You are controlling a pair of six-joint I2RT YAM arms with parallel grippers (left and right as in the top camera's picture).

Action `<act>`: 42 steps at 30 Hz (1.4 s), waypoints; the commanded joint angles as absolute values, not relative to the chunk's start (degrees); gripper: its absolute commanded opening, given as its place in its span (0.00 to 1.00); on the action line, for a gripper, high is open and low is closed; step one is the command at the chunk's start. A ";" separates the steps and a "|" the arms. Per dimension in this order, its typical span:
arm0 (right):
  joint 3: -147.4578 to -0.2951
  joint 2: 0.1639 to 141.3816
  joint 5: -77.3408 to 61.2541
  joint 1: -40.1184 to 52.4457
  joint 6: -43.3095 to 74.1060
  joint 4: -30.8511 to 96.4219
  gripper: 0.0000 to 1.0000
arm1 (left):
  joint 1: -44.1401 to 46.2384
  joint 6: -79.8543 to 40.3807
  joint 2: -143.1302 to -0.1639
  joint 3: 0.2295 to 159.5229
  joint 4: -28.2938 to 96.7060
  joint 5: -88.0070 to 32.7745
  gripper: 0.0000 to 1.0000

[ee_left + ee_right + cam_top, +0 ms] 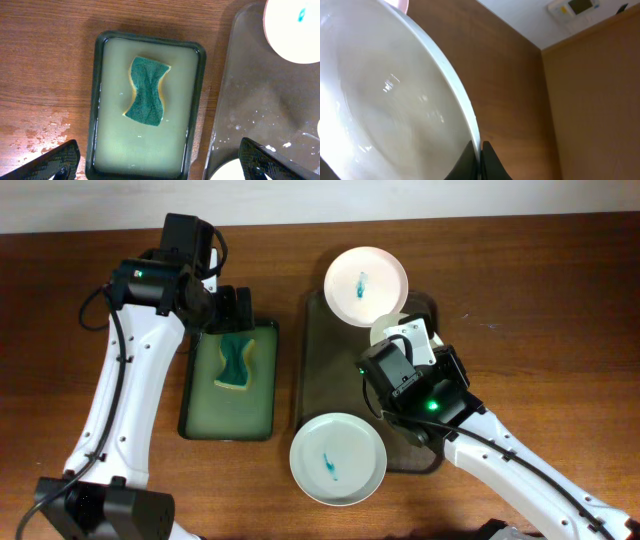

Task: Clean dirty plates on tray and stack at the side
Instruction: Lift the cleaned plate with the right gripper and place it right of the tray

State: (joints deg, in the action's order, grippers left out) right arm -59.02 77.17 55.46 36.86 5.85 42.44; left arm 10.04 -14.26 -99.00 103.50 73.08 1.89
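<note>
We look down on a brown wooden table with a strip of pale wall along the top of the frame.

In the right wrist view, the fingers of the right gripper are pinched on the thin rim of the held plate, whose glossy white face fills the left half. Beyond the rim are a brown wood panel and a small white wall box at the upper right. From overhead, this plate shows only as a pale arc just above the wrist, over the upper right part of the tray. The arm hides the rest.

The left gripper hangs over the top end of the green tray. Its fingers are spread wide, one in each bottom corner of the left wrist view, with nothing between them. Below them a teal sponge with a yellow underside lies on the bare floor, towards the top of that tray.

The green tray is just left of the dark tray, with a strip of table between them. The upper plate, marked with a teal smear, overhangs the dark tray's top edge. The lower plate, smeared likewise, overlaps its bottom left corner and rests partly on the table. White specks dot the dark tray's bare floor.
</note>
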 commanded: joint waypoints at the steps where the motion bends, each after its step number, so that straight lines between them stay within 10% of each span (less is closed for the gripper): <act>1: -59.59 76.16 57.69 37.12 6.20 40.25 0.04 | 10.07 -14.04 -99.02 103.98 73.14 1.65 1.00; 42: -59.59 76.16 57.67 37.12 7.11 41.17 0.04 | 10.07 -14.04 -99.02 103.98 73.14 1.65 1.00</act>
State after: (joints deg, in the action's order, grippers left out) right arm -59.02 77.17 55.70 36.84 6.04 41.50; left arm 10.04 -14.26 -99.00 103.50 73.08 1.87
